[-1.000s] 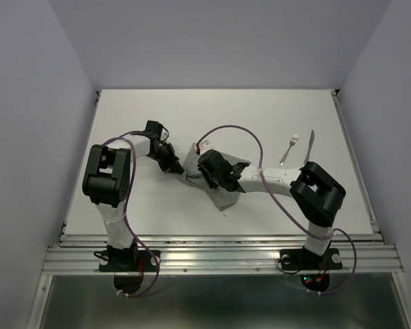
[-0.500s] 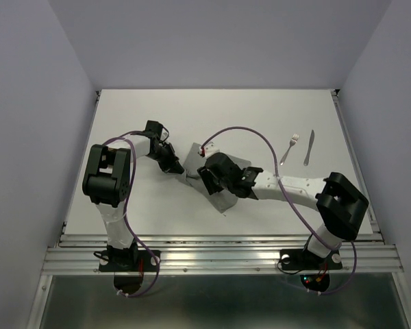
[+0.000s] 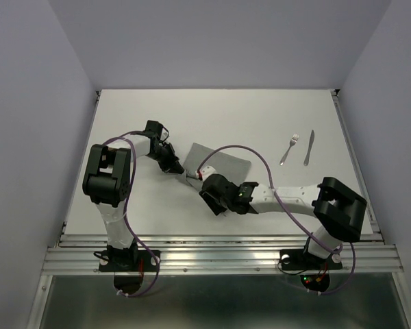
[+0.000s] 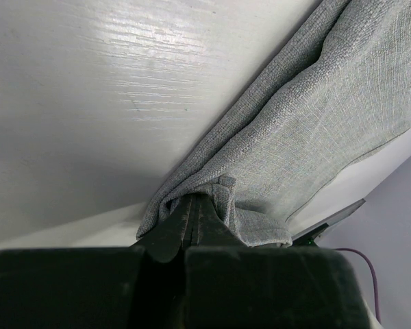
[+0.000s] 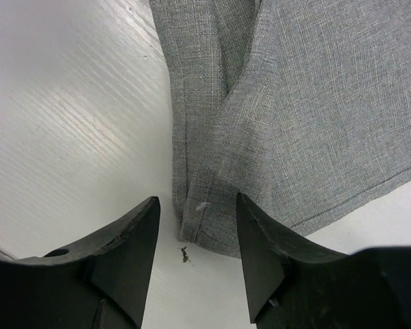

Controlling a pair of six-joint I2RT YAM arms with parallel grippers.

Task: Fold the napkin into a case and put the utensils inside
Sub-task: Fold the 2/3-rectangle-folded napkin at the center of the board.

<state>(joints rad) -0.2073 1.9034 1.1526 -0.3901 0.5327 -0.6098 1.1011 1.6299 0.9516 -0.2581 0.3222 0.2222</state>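
The grey napkin [image 3: 226, 159] lies on the white tabletop [image 3: 260, 116], roughly at its middle and just ahead of the two arms. It is partly folded – one flap is doubled over along its left side, and the wrist views show loose creases running through the cloth.

The left pincer [image 4: 194, 203] is clamped tight, its tips pressed together on a bunched pinch of the napkin's left edge. The cloth rises in a small ridge right at the tips and fans out from there towards the upper right of that view.

The right pincer [image 5: 197, 205] hovers low over the napkin's near corner with its fingers [image 5: 140, 229] spread apart. The hemmed corner sits in the gap between them, but neither finger touches it and nothing is gripped. From above, the body of this pincer covers the near part of the cloth, so how that part lies can only be seen from the wrist. A tiny dark speck [image 5: 184, 255] sits on the tabletop just off the corner.

Well off to the right – towards the far right side of the tabletop – the fork [image 3: 288, 150] and the knife [image 3: 308, 148] lie side by side, close together but not touching, and well apart from the napkin and both pincers.
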